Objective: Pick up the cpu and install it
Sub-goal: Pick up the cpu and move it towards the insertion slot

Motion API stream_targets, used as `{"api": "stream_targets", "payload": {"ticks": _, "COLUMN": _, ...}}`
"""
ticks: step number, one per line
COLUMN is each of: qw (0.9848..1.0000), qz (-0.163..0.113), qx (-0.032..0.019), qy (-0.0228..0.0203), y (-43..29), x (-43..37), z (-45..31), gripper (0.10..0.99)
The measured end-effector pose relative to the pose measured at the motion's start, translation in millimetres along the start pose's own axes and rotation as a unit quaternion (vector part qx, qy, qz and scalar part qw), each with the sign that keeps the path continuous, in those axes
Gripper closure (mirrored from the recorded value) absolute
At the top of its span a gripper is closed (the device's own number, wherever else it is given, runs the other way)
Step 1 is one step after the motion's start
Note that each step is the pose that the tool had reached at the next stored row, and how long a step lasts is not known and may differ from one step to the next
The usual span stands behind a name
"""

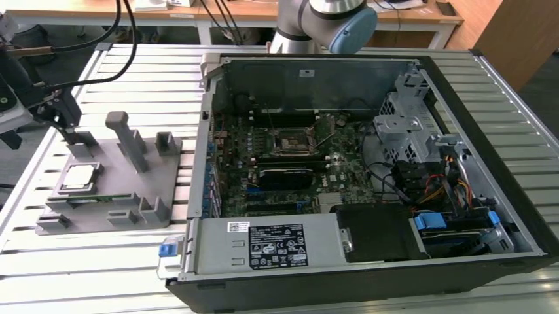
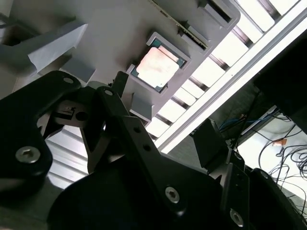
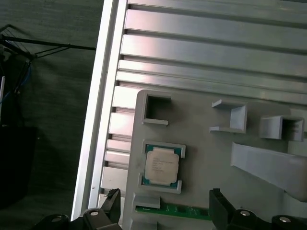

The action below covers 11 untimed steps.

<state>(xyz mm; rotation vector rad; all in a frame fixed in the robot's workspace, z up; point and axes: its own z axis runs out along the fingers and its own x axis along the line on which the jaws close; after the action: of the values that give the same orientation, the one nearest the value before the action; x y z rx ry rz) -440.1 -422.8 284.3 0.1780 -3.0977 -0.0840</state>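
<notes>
Slatted metal table (image 1: pixel 105 261) under everything. On it, toward the exterior view's right, an open case (image 1: pixel 489 261) lying on its side, motherboard (image 1: pixel 345 147) exposed inside. Near the board's middle, a black square socket (image 1: pixel 291 140). Just beside that, on the near side, a long black heatsink (image 1: pixel 284 176). Along the case's near edge, a silver power supply (image 1: pixel 262 243). Behind the case, part of the arm (image 1: pixel 328 19).

Toward the exterior view's left, apart from the case, a grey tray (image 1: pixel 131 193) with upright posts and shallow pockets, resting on the slats.

At the tray's far-left corner in the exterior view, the gripper (image 1: pixel 74 131), black and raised above the tray. In both wrist views, looks down on the tray with fingers (image 3: pixel 112 203) (image 2: pixel 127 110) spread wide. Grips nothing and touches nothing.

In a square pocket near the tray's edge, the cpu (image 1: pixel 80 176) (image 3: pixel 162 164) (image 2: pixel 156 67). Lies flat, silver top up, thin green rim showing at the corners, held by raised corner lips. In the first wrist view, sits ahead of the gap between the two fingertips, clear of both.

Just beside that pocket, on the side nearer the fingertips, a narrow green strip (image 3: pixel 172 210) set edge-up in a slot of the tray.
</notes>
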Motion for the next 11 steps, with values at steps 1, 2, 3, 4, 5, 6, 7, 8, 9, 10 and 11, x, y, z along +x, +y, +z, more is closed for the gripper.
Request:
{"api": "stream_targets", "payload": {"ticks": 1, "qw": 1.0, "qz": 0.004, "qx": 0.0003, "qy": -0.0002, "y": 0.0, "x": -0.4, "z": 1.4, "gripper": 0.267}}
{"api": "stream_targets", "payload": {"ticks": 2, "qw": 1.0, "qz": 0.009, "qx": 0.0007, "qy": -0.0002, "y": 0.0, "x": -0.6, "z": 2.6, "gripper": 0.267}}
{"api": "stream_targets", "payload": {"ticks": 3, "qw": 0.9999, "qz": 0.014, "qx": 0.0012, "qy": -0.0005, "y": -0.1, "x": -0.7, "z": 4.1, "gripper": 0.267}}
{"api": "stream_targets", "payload": {"ticks": 4, "qw": 0.9998, "qz": 0.019, "qx": 0.0017, "qy": -0.0006, "y": -0.2, "x": -0.8, "z": 5.3, "gripper": 0.267}}
{"api": "stream_targets", "payload": {"ticks": 5, "qw": 0.9997, "qz": 0.024, "qx": 0.0021, "qy": -0.0009, "y": -0.3, "x": -0.8, "z": 6.8, "gripper": 0.267}}
{"api": "stream_targets", "payload": {"ticks": 6, "qw": 0.9997, "qz": 0.026, "qx": 0.0021, "qy": -0.001, "y": -0.3, "x": -0.8, "z": 8.4, "gripper": 0.267}}
{"api": "stream_targets", "payload": {"ticks": 7, "qw": 0.9997, "qz": 0.026, "qx": 0.002, "qy": -0.001, "y": -0.4, "x": -0.9, "z": 10.2, "gripper": 0.267}}
{"api": "stream_targets", "payload": {"ticks": 8, "qw": 0.9997, "qz": 0.026, "qx": 0.002, "qy": -0.001, "y": -0.5, "x": -0.9, "z": 12.0, "gripper": 0.267}}
{"api": "stream_targets", "payload": {"ticks": 9, "qw": 0.9997, "qz": 0.026, "qx": 0.0021, "qy": -0.0009, "y": -0.6, "x": -1.0, "z": 13.8, "gripper": 0.267}}
{"api": "stream_targets", "payload": {"ticks": 10, "qw": 0.9997, "qz": 0.026, "qx": 0.0021, "qy": -0.001, "y": -0.7, "x": -1.1, "z": 15.6, "gripper": 0.267}}
{"api": "stream_targets", "payload": {"ticks": 11, "qw": 0.9997, "qz": 0.026, "qx": 0.0021, "qy": -0.001, "y": -0.8, "x": -1.1, "z": 17.6, "gripper": 0.267}}
